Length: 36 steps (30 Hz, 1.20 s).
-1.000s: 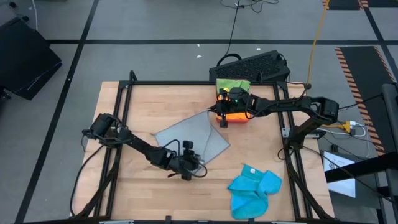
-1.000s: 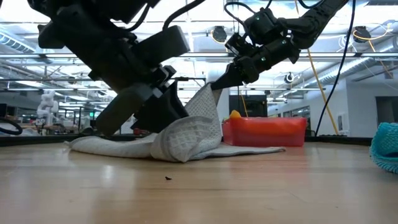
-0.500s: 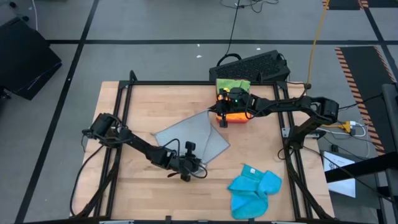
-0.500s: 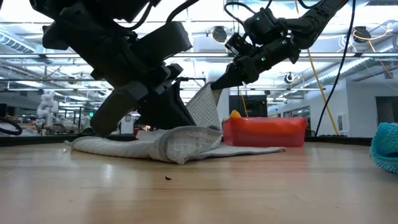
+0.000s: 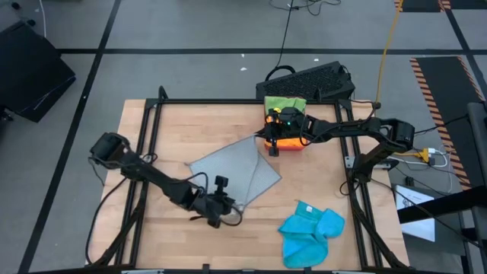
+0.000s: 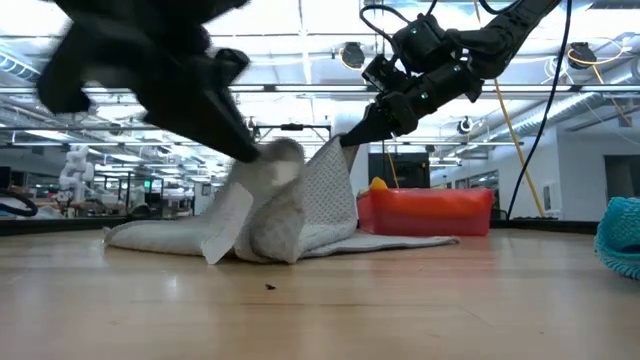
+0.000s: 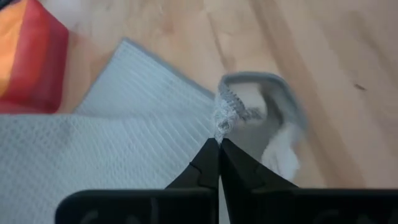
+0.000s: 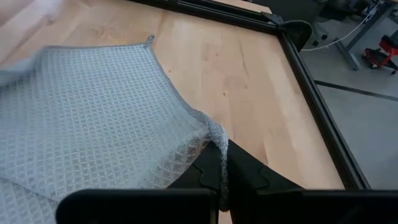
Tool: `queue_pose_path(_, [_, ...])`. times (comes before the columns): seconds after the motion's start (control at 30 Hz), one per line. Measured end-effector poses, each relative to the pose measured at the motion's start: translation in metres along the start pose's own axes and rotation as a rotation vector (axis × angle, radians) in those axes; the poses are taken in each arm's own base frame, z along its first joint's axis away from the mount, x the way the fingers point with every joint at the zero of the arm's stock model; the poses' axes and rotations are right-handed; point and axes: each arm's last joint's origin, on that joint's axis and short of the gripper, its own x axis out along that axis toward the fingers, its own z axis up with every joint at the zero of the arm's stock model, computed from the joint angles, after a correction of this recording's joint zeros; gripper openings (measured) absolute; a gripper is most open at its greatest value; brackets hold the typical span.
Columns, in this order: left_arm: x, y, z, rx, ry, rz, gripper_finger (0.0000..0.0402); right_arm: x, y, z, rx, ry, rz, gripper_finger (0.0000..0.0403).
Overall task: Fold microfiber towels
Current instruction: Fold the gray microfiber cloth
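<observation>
The grey towel (image 5: 234,170) is pinched at opposite corners: by the closed right gripper (image 5: 272,148) beside the tray (image 5: 289,141), and by the closed left gripper (image 5: 228,213) at the corner farthest from it.

Red tray (image 5: 288,141) at far edge of wood table (image 5: 175,137); black case (image 5: 312,78) on floor beyond.

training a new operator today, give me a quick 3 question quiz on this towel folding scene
1. True or false: both grippers are shut on the grey towel.
2. What sits in the red tray on the far side of the table? A) folded orange and green towels B) a blue towel C) nothing
3. Fill in: the crumpled ____ towel lies near the table's front right corner.

Key: 1 true: the left gripper pinches a near corner, the right gripper a far one. 2 A. 3 blue.
</observation>
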Motion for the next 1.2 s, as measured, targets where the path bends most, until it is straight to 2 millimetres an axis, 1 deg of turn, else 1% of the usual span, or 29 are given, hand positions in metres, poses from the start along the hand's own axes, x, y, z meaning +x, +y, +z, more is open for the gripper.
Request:
queue_pose_path(0.23, [-0.048, -0.018, -0.006, -0.022, 0.059, -0.069, 0.0007, 0.000, 0.001, -0.001, 0.026, 0.010, 0.006, 0.0004])
queue_pose_path(0.33, [-0.063, -0.026, -0.009, -0.046, 0.070, -0.106, 0.0004, 0.000, 0.001, -0.001, 0.026, 0.009, 0.006, 0.0004])
queue_pose_path(0.43, [-0.075, -0.033, -0.014, -0.100, 0.100, -0.132, 0.0010, 0.000, 0.001, -0.001, 0.023, 0.010, 0.006, 0.0004])
queue_pose_path(0.57, [-0.082, -0.041, -0.022, -0.199, 0.178, -0.156, 0.0018, 0.000, 0.001, -0.001, 0.022, 0.010, 0.006, 0.0004])
queue_pose_path(0.73, [-0.086, -0.045, -0.029, -0.336, 0.245, -0.137, 0.0020, 0.000, 0.001, -0.001, 0.028, 0.015, 0.009, 0.0004])
queue_pose_path(0.97, [-0.092, -0.050, -0.034, -0.391, 0.281, -0.127, 0.0023, 0.000, 0.002, -0.003, 0.035, 0.033, 0.017, 0.0004])
queue_pose_path(1.07, [-0.095, -0.052, -0.039, -0.419, 0.323, -0.119, 0.0037, 0.000, 0.002, -0.004, 0.031, 0.037, 0.018, 0.0004])
queue_pose_path(1.2, [-0.098, -0.054, -0.044, -0.499, 0.371, -0.096, 0.0077, 0.000, 0.002, -0.003, 0.018, 0.036, 0.018, 0.0004])
